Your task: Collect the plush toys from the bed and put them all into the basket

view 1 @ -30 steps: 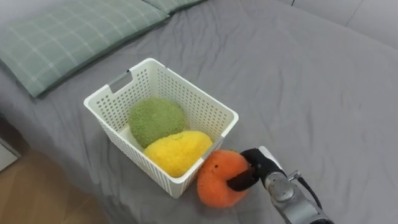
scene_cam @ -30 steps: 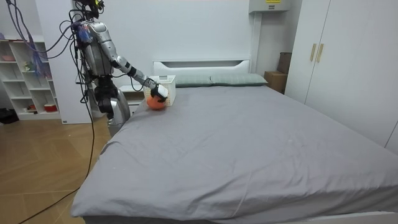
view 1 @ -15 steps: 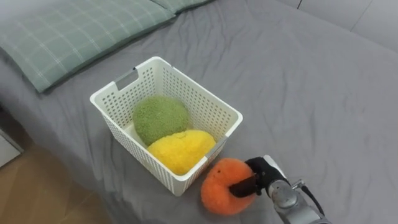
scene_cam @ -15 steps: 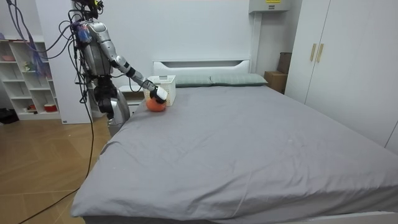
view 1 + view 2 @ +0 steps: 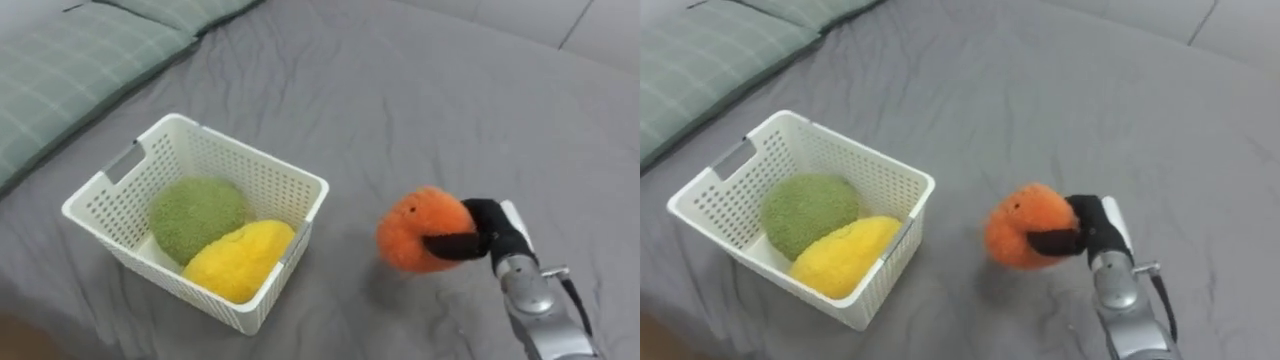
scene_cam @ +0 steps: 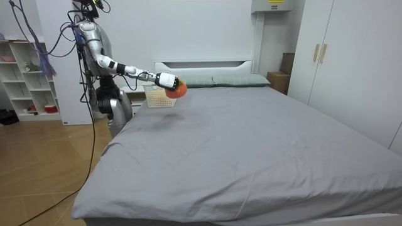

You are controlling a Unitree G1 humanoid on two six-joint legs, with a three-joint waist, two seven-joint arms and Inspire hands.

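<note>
bed: grey sheet (image 5: 420, 90), lightly creased; white headboard (image 6: 204, 64) at the far end in the room view
basket: white perforated plastic (image 5: 262, 185), upright, sits directly on the sheet to the robot's left, near the bed's edge
pillows: two green checked, one (image 5: 60, 80) beyond the basket, the other (image 5: 190, 10) further up; both flat on the sheet, apart from the basket

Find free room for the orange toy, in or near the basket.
The basket is crowded: green toy and yellow toy cover most of its floor. Bare sheet: between it and the orange toy in the right hand.
</note>
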